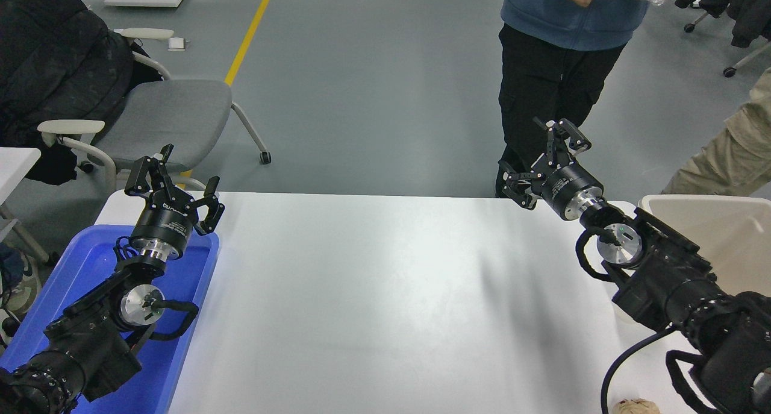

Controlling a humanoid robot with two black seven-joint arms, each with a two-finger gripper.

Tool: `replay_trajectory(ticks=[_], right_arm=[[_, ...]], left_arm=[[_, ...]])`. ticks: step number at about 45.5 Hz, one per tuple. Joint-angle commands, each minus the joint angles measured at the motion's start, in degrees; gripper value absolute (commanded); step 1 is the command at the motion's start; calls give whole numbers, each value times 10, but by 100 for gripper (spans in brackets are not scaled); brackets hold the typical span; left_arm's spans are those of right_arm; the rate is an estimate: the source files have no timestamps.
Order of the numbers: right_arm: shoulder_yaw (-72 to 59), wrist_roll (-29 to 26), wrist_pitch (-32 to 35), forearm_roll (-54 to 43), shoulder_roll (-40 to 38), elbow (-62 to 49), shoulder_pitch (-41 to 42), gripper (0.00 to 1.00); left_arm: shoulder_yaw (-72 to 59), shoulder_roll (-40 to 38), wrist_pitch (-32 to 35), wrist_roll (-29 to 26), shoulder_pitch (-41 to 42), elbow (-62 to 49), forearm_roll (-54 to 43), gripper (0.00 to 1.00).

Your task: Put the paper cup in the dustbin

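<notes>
Right end effector (545, 161) raised over the far tabletop (385, 293) edge, fingers apart, empty; left end effector (174, 188) parked over the blue tray (181, 341), fingers apart. No cup visible anywhere; bin (723, 233) at right. Probably between steps; next calls for locating the cup.

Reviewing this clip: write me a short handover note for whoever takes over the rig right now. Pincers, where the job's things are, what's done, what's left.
Left pincer: open, empty, parked above the blue tray at the table's left edge.
Right pincer: open, empty, raised over the table's far right edge, next to the dustbin.
The dustbin stands at the table's right side, partly hidden behind the right arm; its visible inside shows nothing.
Paper cup: not visible anywhere in this view, so I cannot tell whether it is already in the bin or not yet set out.
A brown paper ball lies at the near right edge.
A person stands at the far side.
Left: locate the cup before moving.
</notes>
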Motion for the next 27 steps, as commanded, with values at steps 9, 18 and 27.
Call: replay_trajectory(ticks=[9,18,27], right_arm=[[-2,0,0,-2,-2,1,5,100],[-1,0,2,-2,-2,5,5,100],[-2,0,3,-2,-2,7,4,100]], left_arm=[[0,0,0,-1,0,0,0,100],[0,0,0,-1,0,0,0,100],[0,2,0,-1,0,0,0,100]])
